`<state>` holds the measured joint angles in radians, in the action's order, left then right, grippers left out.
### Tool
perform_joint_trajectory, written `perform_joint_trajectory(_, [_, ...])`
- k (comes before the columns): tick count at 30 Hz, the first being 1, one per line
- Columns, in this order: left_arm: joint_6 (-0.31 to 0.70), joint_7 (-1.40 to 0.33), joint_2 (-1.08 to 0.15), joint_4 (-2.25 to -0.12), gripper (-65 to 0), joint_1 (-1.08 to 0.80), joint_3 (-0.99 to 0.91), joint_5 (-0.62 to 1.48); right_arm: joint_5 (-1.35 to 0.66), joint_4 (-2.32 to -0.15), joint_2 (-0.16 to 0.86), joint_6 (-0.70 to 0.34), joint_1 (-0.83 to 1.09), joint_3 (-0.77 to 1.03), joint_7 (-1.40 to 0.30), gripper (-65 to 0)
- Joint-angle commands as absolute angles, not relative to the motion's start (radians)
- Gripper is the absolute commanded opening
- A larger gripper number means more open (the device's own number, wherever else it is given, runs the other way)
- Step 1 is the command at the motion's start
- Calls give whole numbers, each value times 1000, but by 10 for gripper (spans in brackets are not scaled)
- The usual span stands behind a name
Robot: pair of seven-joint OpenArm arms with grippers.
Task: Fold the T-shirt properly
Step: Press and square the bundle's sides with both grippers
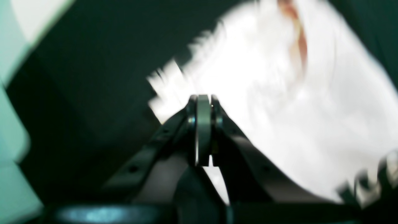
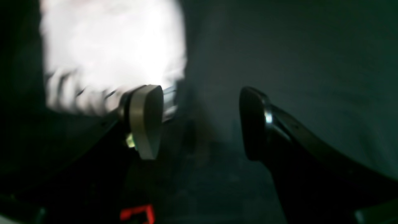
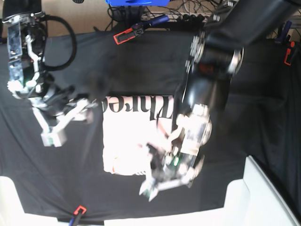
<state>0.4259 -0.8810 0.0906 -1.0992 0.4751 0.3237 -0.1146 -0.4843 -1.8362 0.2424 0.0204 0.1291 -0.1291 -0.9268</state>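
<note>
The pale pink T-shirt [image 3: 127, 141] lies partly folded in the middle of the black cloth, black lettering along its far edge. It shows blurred and bright in the left wrist view [image 1: 279, 93] and the right wrist view [image 2: 112, 46]. My left gripper [image 3: 148, 189] hangs over the shirt's near right corner. Its fingers [image 1: 203, 102] are pressed together, shut, and I see no cloth between them. To the left of the shirt, over bare black cloth, my right gripper [image 3: 70, 121] stands open [image 2: 199, 123] with nothing between its fingers.
A black cloth [image 3: 155, 61] covers the table, held by orange clamps at the far edge [image 3: 124, 35] and near edge [image 3: 79, 209]. White bins stand at the near left [image 3: 11, 202] and near right [image 3: 256, 197]. Cables and a blue object [image 3: 136, 2] lie beyond the far edge.
</note>
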Motion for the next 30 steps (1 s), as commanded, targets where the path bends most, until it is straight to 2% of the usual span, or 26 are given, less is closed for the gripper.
perform_joint_trajectory(1, [429,-874,99,-1161,-650,458,325,-108,-486,-1851,246,-8,116,-131,-909,-326])
perform_joint_trajectory(7, [430,-880,56,-1380,-650,232,315,-108,-489,-1819,242,-173,116,-142,-911,-634])
perform_joint_trajectory(8, [430,-880,56,-1391,-650,211,314,-108,-489,-1793,240,-203,114,-142,-911,-650])
perform_joint_trajectory(13, [430,-875,53,-1402,-650,168,300,-102,-489,-1647,214,-372,62,-139,-911,-647])
perform_joint_trajectory(16, [430,-880,42,-1432,-650,148,237,-13,-489,-1603,194,-421,35,-142,-911,-647])
perform_joint_trajectory(20, [430,-880,1,-1423,-650,150,189,82,-487,-1531,183,-426,-25,-157,-935,-644])
perform_joint_trajectory(25, [429,-880,-5,-1412,-650,153,186,82,-487,-1415,183,-426,-128,-283,-937,-646])
perform_joint_trajectory(30, [429,-877,-2,-1412,-650,154,191,90,-487,-1331,171,-426,-200,-323,-937,-644])
